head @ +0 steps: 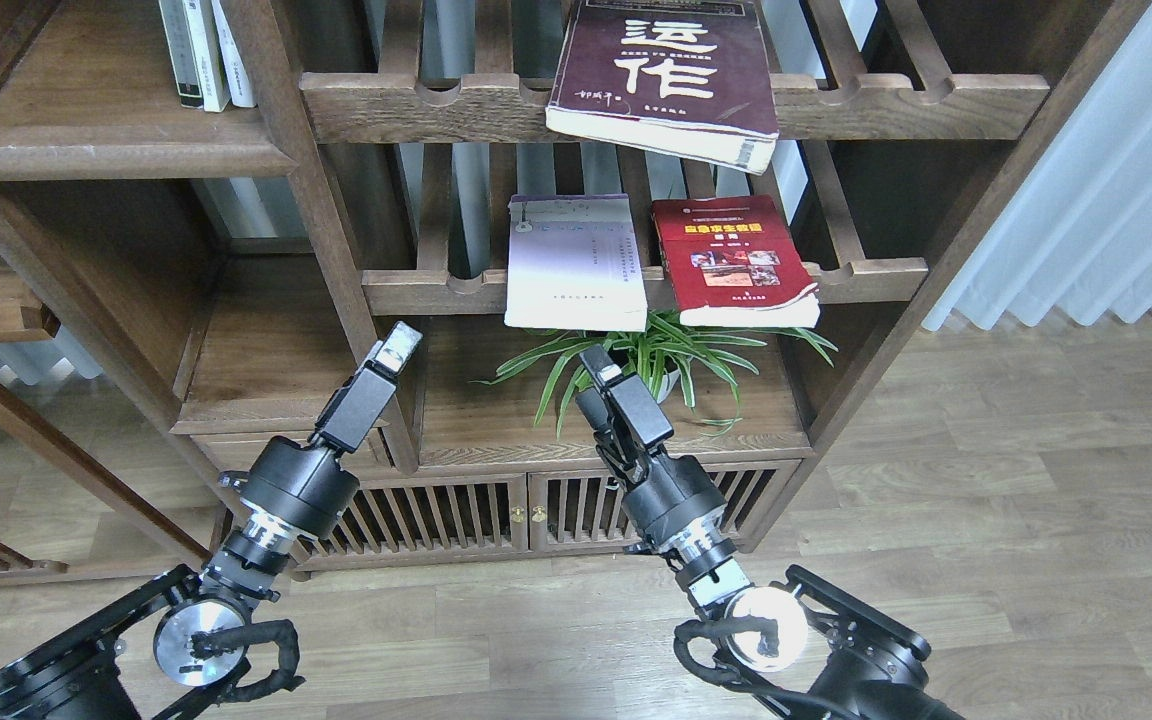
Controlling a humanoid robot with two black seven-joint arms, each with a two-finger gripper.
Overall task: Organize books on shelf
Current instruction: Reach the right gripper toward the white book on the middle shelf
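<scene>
A thick maroon book (pixel 671 75) with big white characters lies flat on the upper slatted rack, its corner hanging over the front rail. On the lower slatted rack lie a pale lavender-white book (pixel 574 262) and a red book (pixel 733 262), side by side, both overhanging the rail. The solid dark-brown shelf (pixel 116 150) is at the upper left. My left gripper (pixel 398 347) is raised below and left of the lavender book and holds nothing. My right gripper (pixel 596 364) sits just below that book, in front of a plant, also holding nothing. I cannot tell either gripper's fingers apart.
Thin white and grey upright books (pixel 204 50) stand at the right end of the solid shelf. A green potted plant (pixel 651 365) sits on the plank under the lower rack. A wooden post (pixel 311 200) divides left bay from right. Slatted cabinet doors (pixel 526 510) lie below, a curtain (pixel 1086 200) at right.
</scene>
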